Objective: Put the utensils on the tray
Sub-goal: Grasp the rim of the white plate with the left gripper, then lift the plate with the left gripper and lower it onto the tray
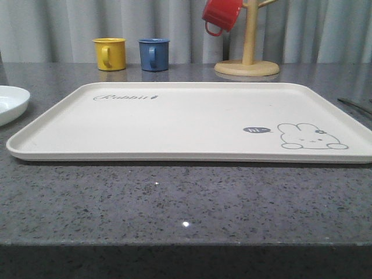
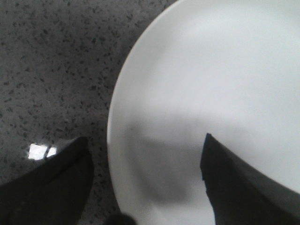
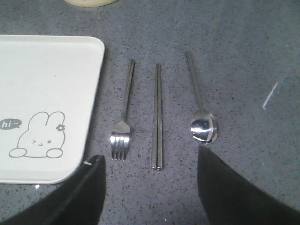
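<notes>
The front view cuts the white plate (image 1: 10, 102) at its left edge and the tray (image 1: 186, 119) at its right corner. The red mug (image 1: 221, 15) and wooden stand (image 1: 249, 40) run off the top. A thin dark shape (image 1: 356, 104) at the right edge is too small to identify. The left wrist view is blurred, the plate (image 2: 211, 84) only partly framed.

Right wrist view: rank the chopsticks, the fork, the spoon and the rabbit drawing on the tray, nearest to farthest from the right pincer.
1. Chopsticks: on the counter, straight ahead of the open right pincer.
2. Fork and spoon: flanking the chopsticks, too close to call.
3. Rabbit drawing: farthest, on the tray beyond the fork.
</notes>
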You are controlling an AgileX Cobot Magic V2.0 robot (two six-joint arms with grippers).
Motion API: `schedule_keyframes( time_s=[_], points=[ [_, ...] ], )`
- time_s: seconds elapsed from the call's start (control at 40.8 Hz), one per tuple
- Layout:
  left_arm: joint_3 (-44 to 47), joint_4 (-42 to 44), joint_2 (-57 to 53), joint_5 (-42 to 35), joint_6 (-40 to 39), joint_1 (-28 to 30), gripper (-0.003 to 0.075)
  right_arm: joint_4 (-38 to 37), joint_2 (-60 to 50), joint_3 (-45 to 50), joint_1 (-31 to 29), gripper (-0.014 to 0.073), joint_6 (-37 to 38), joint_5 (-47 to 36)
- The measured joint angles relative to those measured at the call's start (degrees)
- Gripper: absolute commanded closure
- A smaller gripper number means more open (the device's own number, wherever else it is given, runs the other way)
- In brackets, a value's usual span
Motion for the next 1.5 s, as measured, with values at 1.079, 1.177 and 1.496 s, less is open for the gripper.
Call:
schedule_keyframes(
  time_s=[1.079, 1.177, 1.496],
  points=[
    [-5.32, 1.12, -2.9, 2.4, 0.11, 0.0, 0.074, 0.0, 0.0, 0.0, 0.0, 0.0137, 0.0, 0.09],
    [-7.21, -0.54, -4.65, 4.2, 0.11, 0.0, 0.074, 0.0, 0.0, 0.0, 0.0, 0.0137, 0.0, 0.09],
    [-10.1, -9.53, -6.54, 10.23, 2.4, -1.87, 0.074, -0.02, 0.0, 0.0, 0.0, 0.0137, 0.0, 0.21]
  ],
)
